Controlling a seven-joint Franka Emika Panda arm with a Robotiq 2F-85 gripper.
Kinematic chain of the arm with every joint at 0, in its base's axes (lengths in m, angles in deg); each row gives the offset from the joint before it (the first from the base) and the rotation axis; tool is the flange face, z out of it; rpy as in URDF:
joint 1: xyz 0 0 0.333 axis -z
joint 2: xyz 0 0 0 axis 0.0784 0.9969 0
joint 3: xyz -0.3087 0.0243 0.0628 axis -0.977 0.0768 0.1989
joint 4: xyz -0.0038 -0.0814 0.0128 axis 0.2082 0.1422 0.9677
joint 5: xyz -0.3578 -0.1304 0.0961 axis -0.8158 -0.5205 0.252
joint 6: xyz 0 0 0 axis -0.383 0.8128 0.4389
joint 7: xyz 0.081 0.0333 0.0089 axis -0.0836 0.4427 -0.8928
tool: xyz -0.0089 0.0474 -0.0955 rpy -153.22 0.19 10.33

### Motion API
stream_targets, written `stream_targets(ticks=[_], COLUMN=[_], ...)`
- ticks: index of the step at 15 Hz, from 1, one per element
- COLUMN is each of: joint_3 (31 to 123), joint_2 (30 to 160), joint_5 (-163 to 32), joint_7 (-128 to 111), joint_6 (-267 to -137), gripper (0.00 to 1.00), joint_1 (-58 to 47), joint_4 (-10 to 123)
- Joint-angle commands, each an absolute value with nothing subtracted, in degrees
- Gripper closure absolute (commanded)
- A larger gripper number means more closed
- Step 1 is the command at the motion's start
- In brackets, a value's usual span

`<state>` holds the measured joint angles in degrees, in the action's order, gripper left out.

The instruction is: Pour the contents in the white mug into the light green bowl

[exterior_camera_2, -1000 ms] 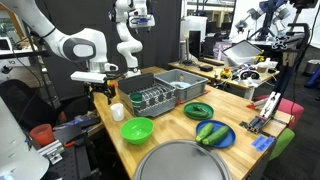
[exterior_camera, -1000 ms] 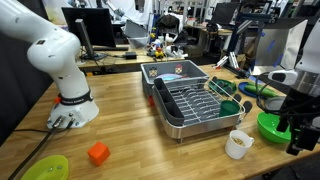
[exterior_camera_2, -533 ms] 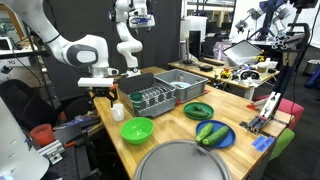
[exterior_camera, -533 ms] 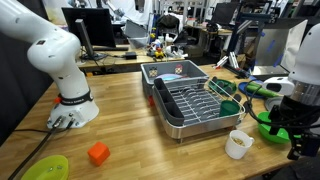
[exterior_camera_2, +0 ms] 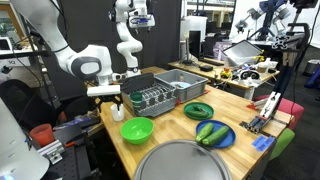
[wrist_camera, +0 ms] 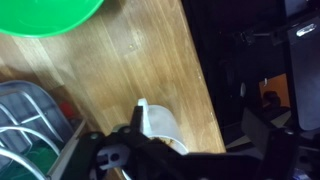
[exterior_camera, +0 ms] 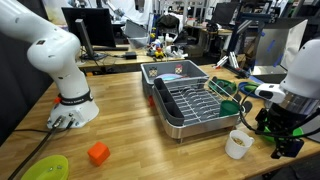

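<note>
The white mug (wrist_camera: 158, 122) stands upright on the wooden table, with pale tan crumbly contents (wrist_camera: 176, 146) inside. My gripper (wrist_camera: 200, 140) is open and low over the table edge, with the mug beside its fingers, close to one of them. The light green bowl (wrist_camera: 45, 15) sits apart from the mug, at the top of the wrist view. In both exterior views the gripper (exterior_camera: 278, 138) (exterior_camera_2: 112, 102) hangs just beside the mug (exterior_camera: 239, 144) (exterior_camera_2: 118, 111). The bowl (exterior_camera_2: 137, 129) stands next to the mug and is mostly hidden behind my arm in an exterior view.
A metal dish rack (exterior_camera: 190, 100) stands behind the mug. An orange block (exterior_camera: 98, 153) and a yellow-green dish (exterior_camera: 45, 168) lie far off on the table. A green plate (exterior_camera_2: 198, 110), a blue plate (exterior_camera_2: 212, 133) and a large metal tray (exterior_camera_2: 185, 160) lie nearby. The table edge runs close by (wrist_camera: 205, 100).
My gripper has come down near the mug. The mug and bowl have not moved.
</note>
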<state>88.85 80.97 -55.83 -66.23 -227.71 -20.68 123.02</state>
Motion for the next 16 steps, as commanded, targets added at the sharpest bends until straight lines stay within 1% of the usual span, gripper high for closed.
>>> stream_targets(ticks=[1,6,12,16], joint_3=[92.4,98.6,105.5,109.8], joint_2=[84.8,87.5,91.6,95.4], joint_5=[-49.5,-43.1,-42.0,-43.4], joint_7=[-72.5,-78.5,-81.9,-82.7], joint_6=[-233.6,-238.6,-240.2,-241.2], gripper=[0.00,0.00,0.00,0.00], joint_1=[-17.0,-10.1,-2.7,4.5], joint_4=[122.7,122.5,120.5,119.0])
